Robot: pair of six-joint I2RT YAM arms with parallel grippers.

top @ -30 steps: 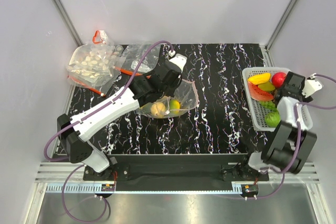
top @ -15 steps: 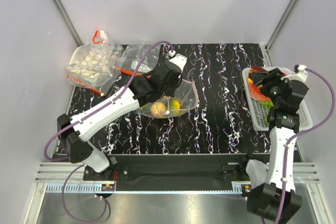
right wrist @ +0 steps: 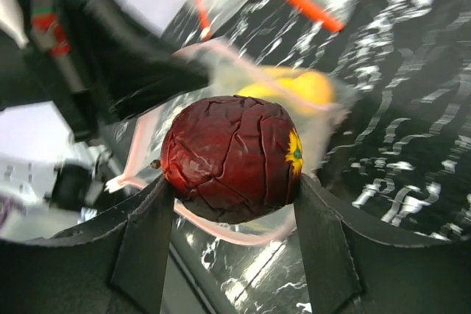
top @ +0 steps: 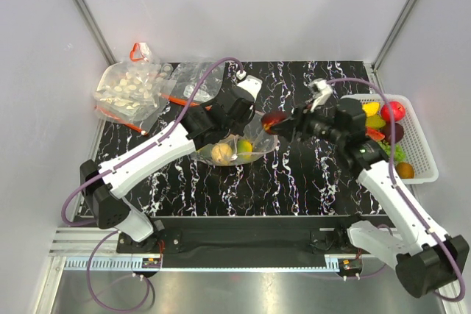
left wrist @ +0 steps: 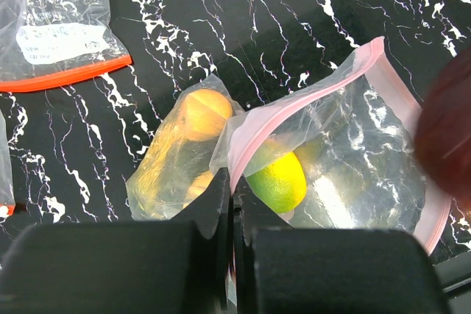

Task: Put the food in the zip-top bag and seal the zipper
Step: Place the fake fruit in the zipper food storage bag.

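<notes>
A clear zip-top bag (top: 259,136) with a pink strip along its mouth lies mid-table, its mouth open to the right. It holds an orange fruit (top: 220,153) and a lime-green fruit (top: 244,147), which also show in the left wrist view as the orange one (left wrist: 202,112) and the green one (left wrist: 280,180). My left gripper (top: 234,129) is shut on the bag's mouth edge (left wrist: 234,189). My right gripper (top: 280,120) is shut on a dark red wrinkled fruit (right wrist: 232,156) and holds it at the bag's mouth, above the pink strip (right wrist: 221,229).
A white mesh basket (top: 425,173) at the right holds a red fruit (top: 392,110), a yellow fruit (top: 372,108), an orange fruit (top: 404,170) and green pieces. A white-dotted bag (top: 129,87) and another clear bag with a red-orange strip (left wrist: 62,79) lie back left.
My right arm has left the basket and swung left across the table with the dark red fruit, up to the bag's mouth. The left arm and bag have not moved.
</notes>
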